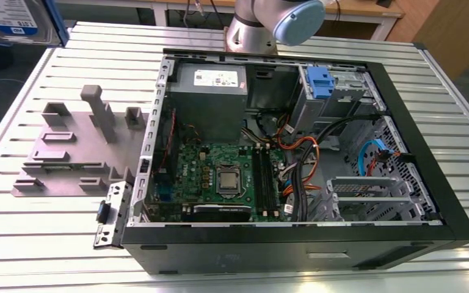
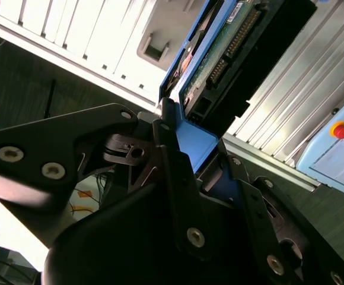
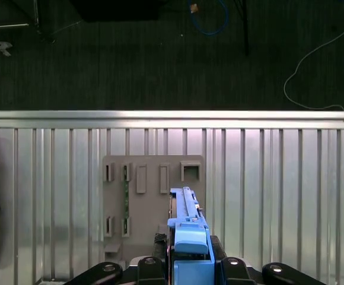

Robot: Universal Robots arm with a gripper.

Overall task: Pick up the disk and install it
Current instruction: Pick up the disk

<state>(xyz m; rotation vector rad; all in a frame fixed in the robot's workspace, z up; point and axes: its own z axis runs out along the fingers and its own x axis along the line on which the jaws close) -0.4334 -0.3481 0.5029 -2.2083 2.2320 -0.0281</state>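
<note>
Black pincer [image 3: 190, 264] tight around the blue-framed disk [image 3: 185, 214], its white-and-blue label [image 1: 10, 25] illegible

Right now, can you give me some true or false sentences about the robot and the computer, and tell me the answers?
1. The jaws are shut on the disk. True.
2. The disk sits inside the computer case. False: it is held in the air, away from the case.
3. The computer case is open, with the motherboard showing. True.
4. The frame around the disk is red. False: it is blue.
5. A grey holder lies beside the case on the table. True.
</note>
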